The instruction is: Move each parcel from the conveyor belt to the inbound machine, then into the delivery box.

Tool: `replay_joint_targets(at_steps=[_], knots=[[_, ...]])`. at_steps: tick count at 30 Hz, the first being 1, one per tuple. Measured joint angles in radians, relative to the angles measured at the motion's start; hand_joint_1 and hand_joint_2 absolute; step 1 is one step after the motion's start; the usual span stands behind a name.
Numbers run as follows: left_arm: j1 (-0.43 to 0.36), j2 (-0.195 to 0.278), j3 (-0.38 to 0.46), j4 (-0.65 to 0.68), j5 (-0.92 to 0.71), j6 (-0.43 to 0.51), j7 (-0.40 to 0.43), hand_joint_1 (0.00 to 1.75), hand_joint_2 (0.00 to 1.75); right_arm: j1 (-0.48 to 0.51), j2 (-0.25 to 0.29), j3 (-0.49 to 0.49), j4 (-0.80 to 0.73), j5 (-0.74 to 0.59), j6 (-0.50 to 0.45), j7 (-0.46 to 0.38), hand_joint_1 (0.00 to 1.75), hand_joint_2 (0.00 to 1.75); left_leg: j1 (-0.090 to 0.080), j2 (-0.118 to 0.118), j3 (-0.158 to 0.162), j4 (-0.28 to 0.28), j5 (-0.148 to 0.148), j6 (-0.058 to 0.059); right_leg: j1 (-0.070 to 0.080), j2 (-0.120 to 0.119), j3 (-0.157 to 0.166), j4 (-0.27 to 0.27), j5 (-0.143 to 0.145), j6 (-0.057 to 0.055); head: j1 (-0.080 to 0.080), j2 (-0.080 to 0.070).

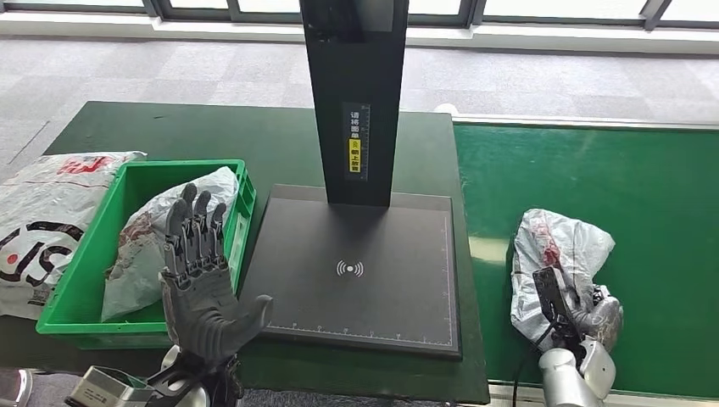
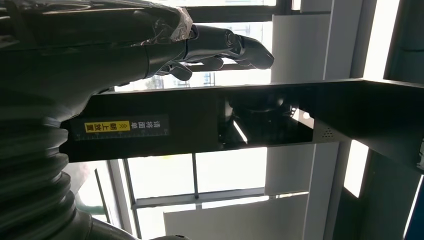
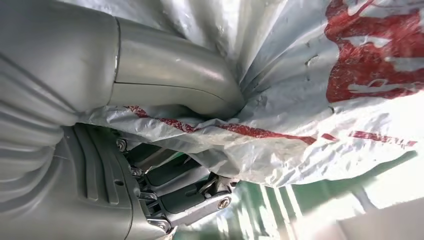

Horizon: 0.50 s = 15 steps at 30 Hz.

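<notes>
A crumpled white parcel with red print is held up over the green conveyor belt at the right. My right hand grips its near edge; in the right wrist view the thumb presses into the parcel's plastic and the fingers curl beneath it. The black inbound machine plate with its upright post sits in the middle, bare. My left hand is raised with fingers spread, holding nothing, beside the green delivery box. A grey parcel lies inside that box.
Another white parcel with red and black print lies left of the green box on the dark green table. The machine's post stands close in front of the left hand. Grey floor and windows lie beyond.
</notes>
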Motion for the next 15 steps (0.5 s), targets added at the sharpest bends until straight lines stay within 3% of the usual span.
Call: replay_joint_targets(at_steps=[3,7,15], knots=[[0.0,0.0,-0.005,0.0,0.0,-0.003,0.0,0.0,1.75,0.076,0.099,0.078,-0.251,-0.035,-0.002,-0.069,1.75,1.75,0.001,0.0,0.0,-0.001,0.0,-0.001,0.001,0.0,-0.001,0.001,-0.001,-0.001,0.0,0.0],[-0.001,0.0,-0.007,0.0,0.0,-0.013,0.0,0.0,1.75,0.162,0.184,0.209,-0.51,-0.026,-0.002,-0.042,1.75,1.75,0.001,0.0,0.0,-0.002,0.001,-0.001,0.001,0.0,-0.002,0.001,-0.002,-0.002,0.0,0.0],[-0.002,0.0,-0.007,0.003,0.0,-0.019,0.0,0.0,1.75,0.226,0.219,0.373,-0.748,-0.013,0.0,-0.026,1.75,1.75,-0.001,0.0,0.001,-0.001,0.0,-0.001,-0.001,0.0,-0.002,0.0,-0.002,-0.001,0.0,0.0]])
